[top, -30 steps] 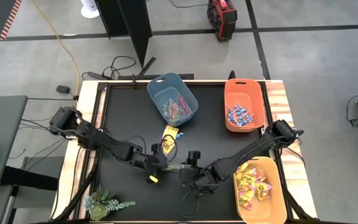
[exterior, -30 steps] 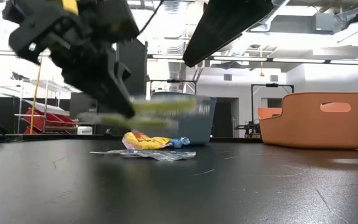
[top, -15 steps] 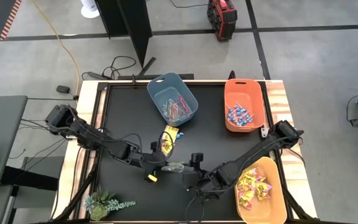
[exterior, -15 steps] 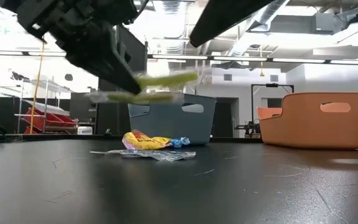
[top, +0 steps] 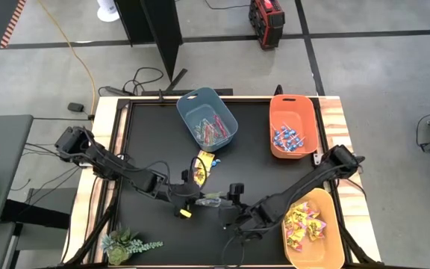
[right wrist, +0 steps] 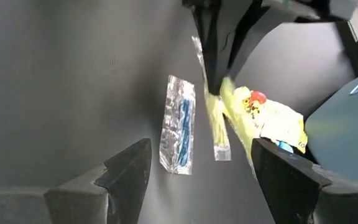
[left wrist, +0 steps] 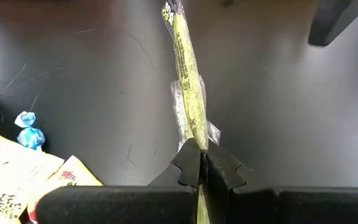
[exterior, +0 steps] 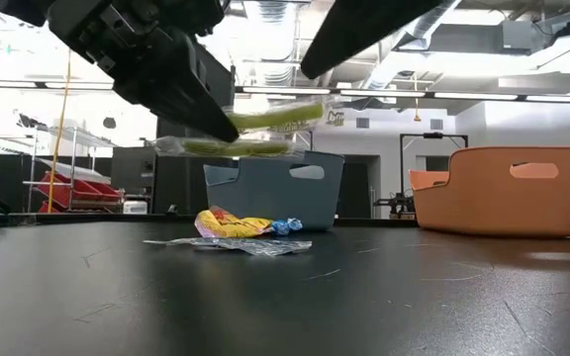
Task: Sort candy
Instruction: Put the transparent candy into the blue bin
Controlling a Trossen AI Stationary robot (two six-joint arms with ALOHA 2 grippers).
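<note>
Black table top (top: 148, 134) framed in pale wood, grey floor with cables all round; bins along the upper and right edges: blue-grey bin (top: 207, 118), orange bin (top: 293, 125), light orange bin (top: 313, 228). Open black surface lower centre. The left gripper (left wrist: 201, 163) is clamped on two slim yellow-green candy sticks (left wrist: 188, 93), lifted above the table. Yellow packets (top: 203, 164) lie centre frame, a blue clear-wrapped stick (right wrist: 180, 124) nearby. The right gripper (right wrist: 197, 168) hovers spread wide, empty.
</note>
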